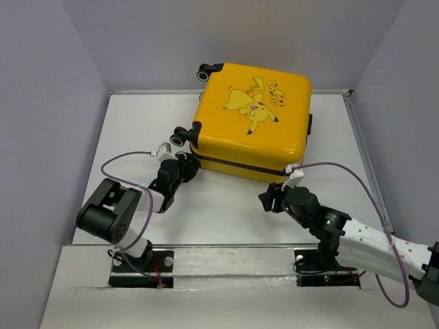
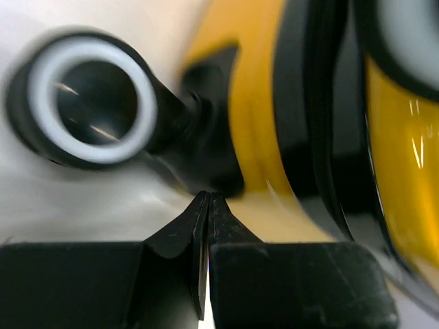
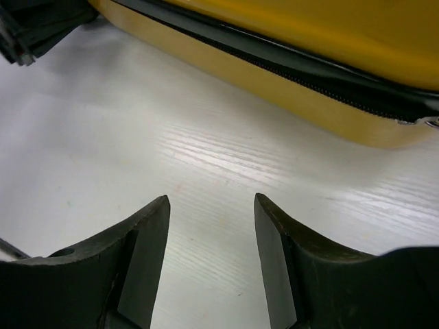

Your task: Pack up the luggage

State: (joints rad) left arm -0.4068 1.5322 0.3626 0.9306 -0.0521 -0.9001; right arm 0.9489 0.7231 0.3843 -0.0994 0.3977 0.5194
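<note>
Item: small yellow hard-shell suitcase (image 1: 252, 120) with cartoon Pikachu print, lying flat and closed at the far middle of the white wood-grain bench (image 1: 137, 130), print facing up, wheels on its left side

Attending, left end effector (image 2: 208, 199): fingers pressed together, nothing between them, tips just beside the near black-and-white wheel (image 2: 89, 103) at the case's near-left corner

Attending, right end effector (image 3: 211, 202): fingers spread, empty, over bare bench, near the black zipper trim (image 3: 309, 75) along the case's near side
</note>
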